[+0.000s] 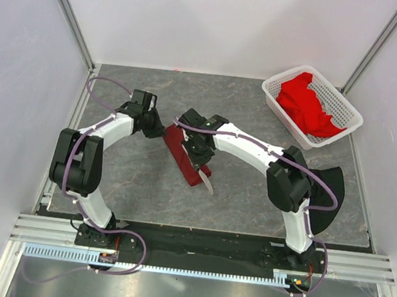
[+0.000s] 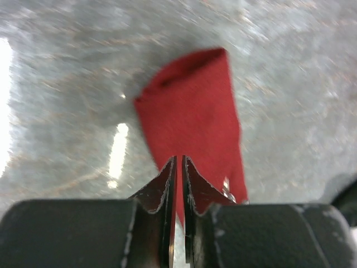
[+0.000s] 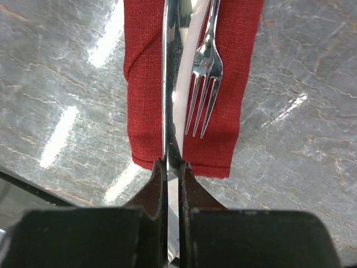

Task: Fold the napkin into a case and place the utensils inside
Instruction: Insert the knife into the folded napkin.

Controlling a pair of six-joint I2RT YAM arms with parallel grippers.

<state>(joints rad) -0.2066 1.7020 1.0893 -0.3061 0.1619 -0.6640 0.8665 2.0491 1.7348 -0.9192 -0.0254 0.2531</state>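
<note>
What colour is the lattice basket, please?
The basket is white; the top external view shows it best.

A grey, marble-veined counter (image 1: 250, 197) fills the cell; plain white walls (image 1: 220, 22) close the back and both sides; aluminium posts (image 1: 68, 13) rise from the far corners; an aluminium rail (image 1: 357, 265) edges the near side; pale streaks of reflected light (image 3: 58, 137) lie on the counter.

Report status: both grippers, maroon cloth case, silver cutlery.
Right gripper shut on slim silver metal knife, blade over dark maroon folded cloth case. Silver metal fork lying on case. Left gripper near-shut over case's end, hold unclear.
</note>
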